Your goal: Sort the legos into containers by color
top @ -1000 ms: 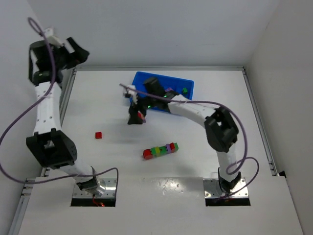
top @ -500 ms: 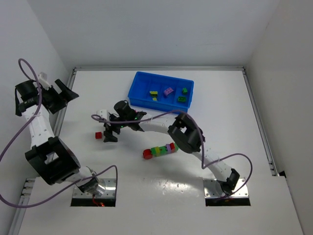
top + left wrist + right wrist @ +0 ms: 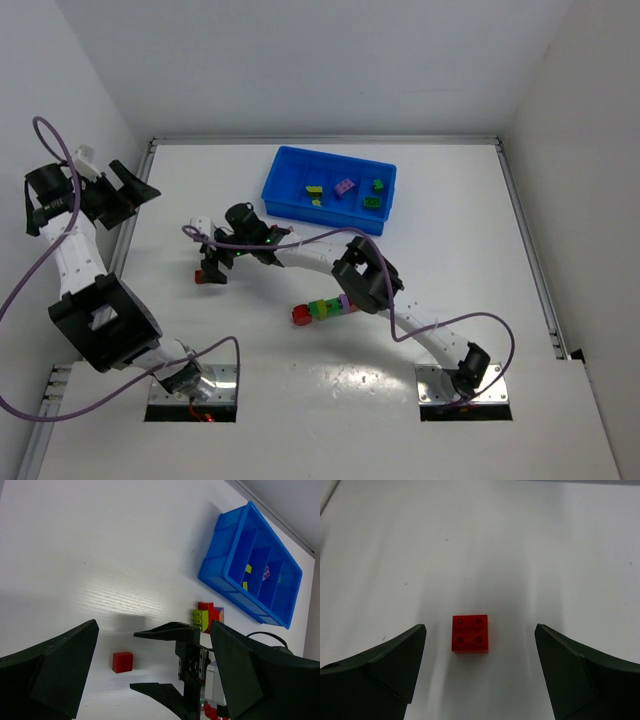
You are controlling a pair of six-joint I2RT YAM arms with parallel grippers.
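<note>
A single red lego (image 3: 470, 633) lies flat on the white table, studs up, between the wide-apart fingers of my right gripper (image 3: 480, 625), touching neither. From above, the right gripper (image 3: 210, 270) hangs low over that spot, left of centre. A multicoloured strip of legos (image 3: 328, 306) lies mid-table. The blue container (image 3: 320, 218) at the back holds a yellow (image 3: 314, 192), a purple (image 3: 345, 186) and a green lego (image 3: 375, 190) in separate compartments. My left gripper (image 3: 135, 190) is raised at the far left, open and empty.
The left wrist view looks down on the red lego (image 3: 122, 661), the right gripper's fingers, the strip (image 3: 205, 615) and the blue container (image 3: 215, 572). The right arm stretches across the table's middle. Walls enclose the table on the left, back and right.
My right gripper has swung from the blue container leftward across the table and come down around the red lego. The left arm has dropped and shifted further left.
</note>
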